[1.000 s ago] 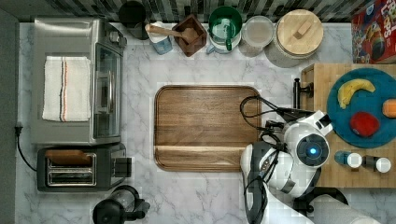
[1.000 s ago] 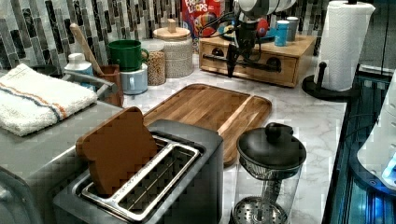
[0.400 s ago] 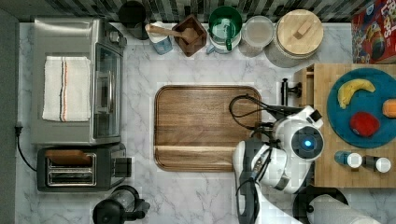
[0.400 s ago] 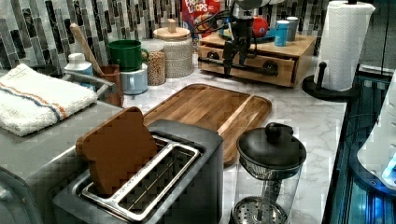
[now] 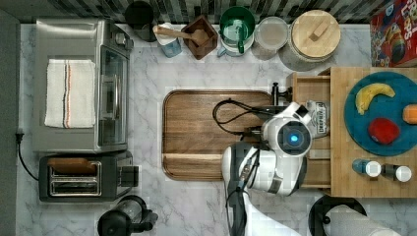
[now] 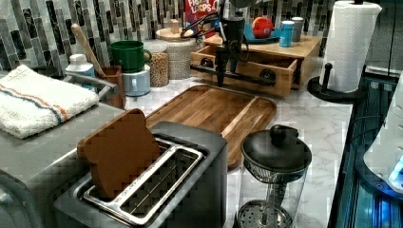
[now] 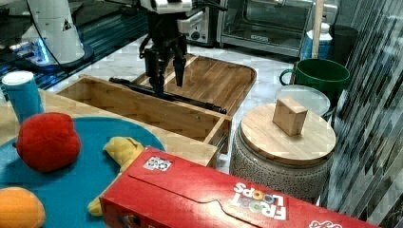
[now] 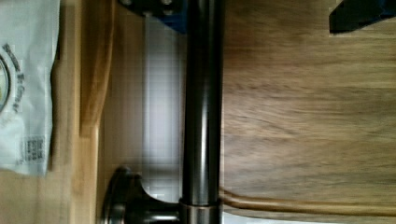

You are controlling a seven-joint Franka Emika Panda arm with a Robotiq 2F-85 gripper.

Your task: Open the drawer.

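The robot arm's end effector (image 7: pixel 165 71) hangs over the black bar handle (image 7: pixel 166 96) of the bamboo drawer (image 7: pixel 142 108), its two fingers (image 7: pixel 179 66) parted, one on each side of the bar, not pinching it. The drawer stands pulled partway out of its wooden cabinet (image 5: pixel 373 132) at the top view's right, its front reaching the edge of the walnut tray (image 5: pixel 206 132) on the marble desk (image 5: pixel 147 78). A white packet (image 8: pixel 23 88) lies inside the drawer, seen in the wrist view beside the handle's post (image 8: pixel 135 205). On the cabinet sits a blue plate (image 5: pixel 381 93) with a banana (image 5: pixel 371 94) and a red fruit (image 5: pixel 383 130). In the left view, the drawer (image 6: pixel 247 66) shows beyond the toaster (image 6: pixel 157 185) and a glass coffee press (image 6: pixel 273 180).
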